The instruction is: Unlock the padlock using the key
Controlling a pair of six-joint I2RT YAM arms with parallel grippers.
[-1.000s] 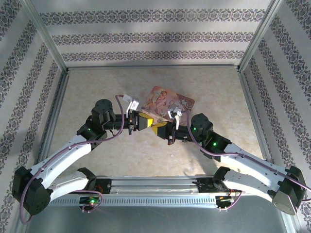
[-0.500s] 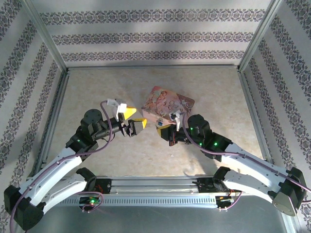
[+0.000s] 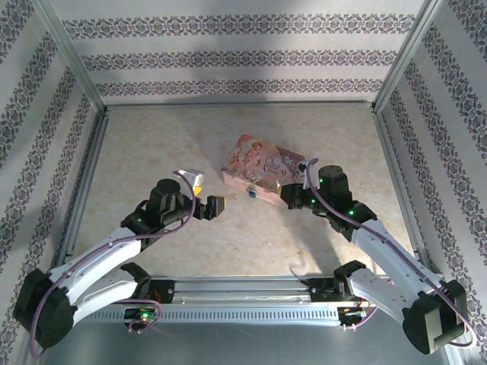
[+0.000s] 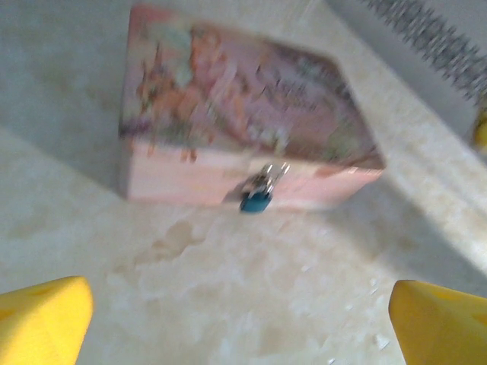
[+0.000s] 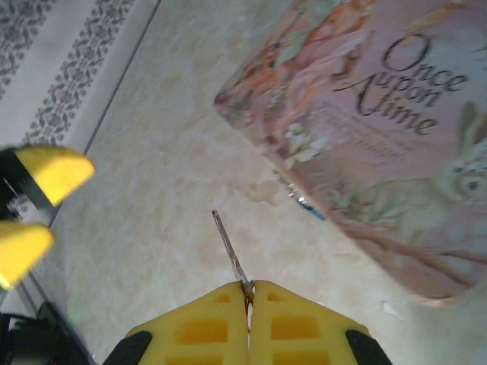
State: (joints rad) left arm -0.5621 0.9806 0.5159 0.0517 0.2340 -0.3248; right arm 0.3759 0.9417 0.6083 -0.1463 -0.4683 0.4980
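Right pincer (image 5: pixel 249 285) clamped on key (image 5: pixel 228 247), left pincer (image 4: pixel 243 315) apart — swing key tip toward padlock (image 5: pixel 308 207) at two o'clock; align before inserting.

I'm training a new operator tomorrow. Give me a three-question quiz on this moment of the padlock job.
1. True or false: the left gripper is shut.
2. Where does the padlock hang? A) on the tin's front wall; B) on top of its lid; C) from the left gripper.
3. Fill in: the right gripper pinches the ___ between its fingers.

Key
1. False: its fingers stand wide apart, with nothing between them.
2. A.
3. The key, which pokes out past the fingertips.
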